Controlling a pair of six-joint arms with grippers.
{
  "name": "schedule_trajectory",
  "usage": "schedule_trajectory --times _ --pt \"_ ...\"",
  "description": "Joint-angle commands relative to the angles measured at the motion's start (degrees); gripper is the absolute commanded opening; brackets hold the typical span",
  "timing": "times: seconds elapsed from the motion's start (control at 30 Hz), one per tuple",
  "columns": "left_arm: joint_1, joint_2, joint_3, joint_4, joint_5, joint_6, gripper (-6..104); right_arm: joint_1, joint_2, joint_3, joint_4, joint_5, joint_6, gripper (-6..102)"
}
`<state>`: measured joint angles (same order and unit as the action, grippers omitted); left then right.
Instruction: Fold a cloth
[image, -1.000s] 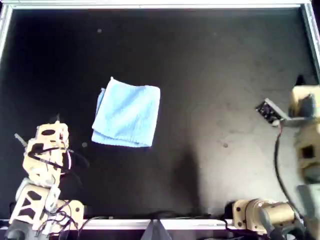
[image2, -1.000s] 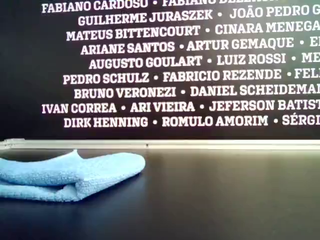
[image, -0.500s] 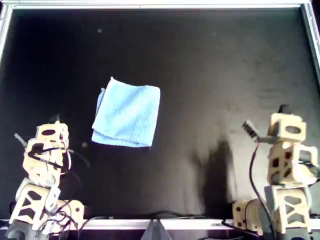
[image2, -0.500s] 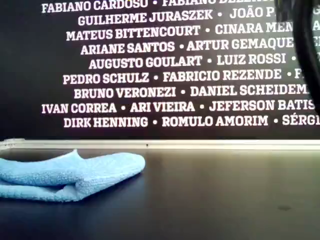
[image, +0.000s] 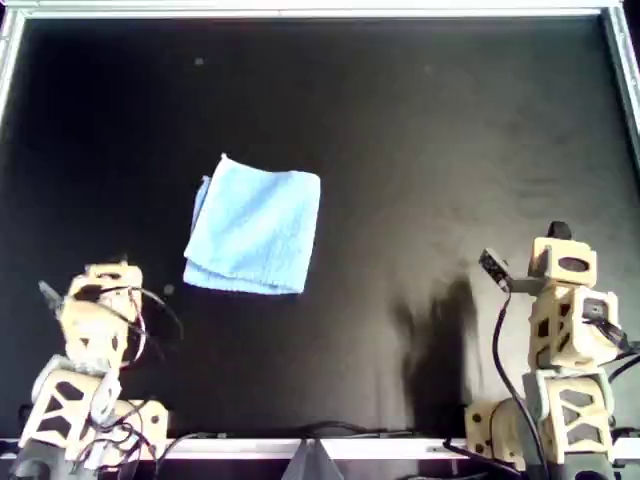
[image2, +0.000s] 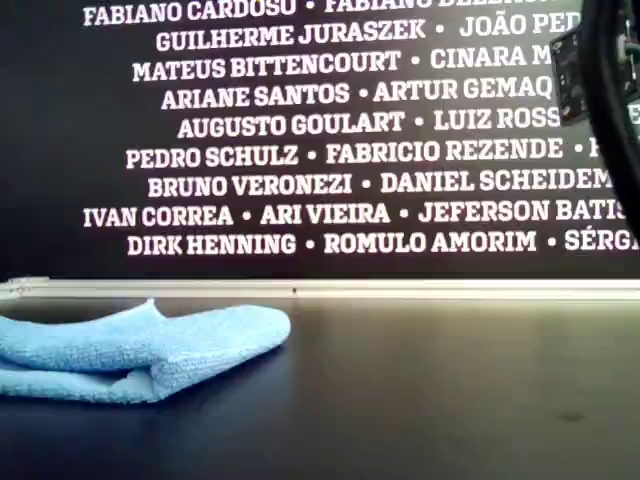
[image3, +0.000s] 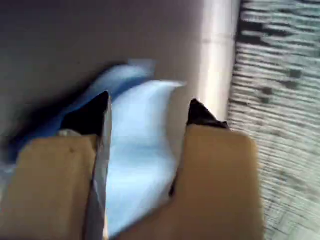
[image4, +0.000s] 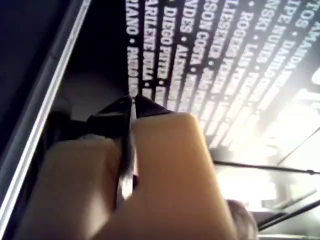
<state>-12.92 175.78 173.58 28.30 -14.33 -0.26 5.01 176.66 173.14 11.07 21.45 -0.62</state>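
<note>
On the black table (image: 400, 150) the cloth (image: 254, 227) lies folded, untouched. Both arms have drawn back to the near edge — my first gripper (image3: 148, 116) open and empty, my second gripper (image4: 132, 106) closed on nothing — so folding looks finished.

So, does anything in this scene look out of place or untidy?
Only a small thing: the cloth lies folded on the black table, but its layers do not line up. An under-layer peeks out along its left edge in the overhead view, and its outline is skewed. Nothing looks spilled or damaged. Neither gripper touches it.
</note>
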Motion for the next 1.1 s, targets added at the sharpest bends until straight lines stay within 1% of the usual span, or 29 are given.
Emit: schedule_trajectory --times 0.0,0.03,0.07,0.2,0.27,0.33,0.4,0.47,0.5,0.57,0.6,0.63,0.67,0.7,0.73,0.83,0.87,1.07 --pt "1.32 1.14 -0.70 8.09 -0.44 0.26 53 -0.26 2.46 0.79 1.76 0.00 0.44 -1" --pt "1.32 1.14 -0.70 9.67 -0.44 0.26 53 -0.26 2.46 0.79 4.22 0.00 0.44 -1" --pt "1.32 1.14 -0.70 10.37 -0.44 -0.35 53 -0.26 2.46 0.79 7.12 0.00 0.53 -1" --pt "1.32 1.14 -0.70 11.60 -0.44 -0.70 53 -0.26 2.46 0.79 20.74 -0.18 0.53 -1" --pt "1.32 1.14 -0.70 11.60 -0.35 -0.79 53 -0.18 2.46 0.79 24.87 -1.14 0.62 -1" --pt "1.32 1.14 -0.70 11.69 -0.35 -0.88 53 -0.09 2.46 0.79 27.07 -4.13 0.62 -1" --pt "1.41 1.14 -0.70 11.78 -0.35 -0.97 53 -0.18 2.46 0.79 28.21 -9.05 0.62 -1" --pt "1.41 1.14 -0.70 11.78 -0.44 -1.41 53 -0.35 2.46 0.79 28.48 -15.29 0.62 -1" --pt "1.41 1.14 -0.70 11.87 -0.44 -2.20 53 -0.44 2.46 0.79 28.48 -18.11 0.62 -1" --pt "1.58 1.14 -0.70 13.27 -0.44 -4.83 53 -2.20 2.46 0.79 28.56 -21.36 0.53 -1" --pt "1.67 1.14 -0.70 14.85 -0.44 -6.50 53 -3.78 2.46 0.79 28.65 -22.06 0.53 -1" --pt "1.67 1.14 -0.70 16.79 -0.44 -8.00 53 -5.54 2.46 0.79 29.27 -22.06 0.53 -1" --pt "1.67 1.14 -0.70 18.90 -0.44 -9.23 53 -7.03 2.46 0.79 30.50 -21.80 -0.18 -1" --pt "1.67 1.14 -0.70 20.30 -0.44 -10.20 53 -7.91 2.46 0.79 32.34 -21.53 -0.35 -1" --pt "1.67 1.14 -0.70 21.27 -0.44 -10.81 53 -8.00 2.46 0.79 34.45 -21.36 0.18 -1" --pt "1.67 1.14 -0.70 21.71 -0.35 -11.07 53 -8.17 2.46 0.79 38.94 -21.27 0.44 -1" --pt "1.67 1.14 -0.70 21.71 -0.35 -11.07 53 -8.35 2.55 0.79 39.02 -21.18 -0.35 -1" --pt "1.67 1.14 -0.70 21.71 -0.44 -11.07 53 -8.44 2.64 0.79 38.94 -21.18 -0.53 -1"
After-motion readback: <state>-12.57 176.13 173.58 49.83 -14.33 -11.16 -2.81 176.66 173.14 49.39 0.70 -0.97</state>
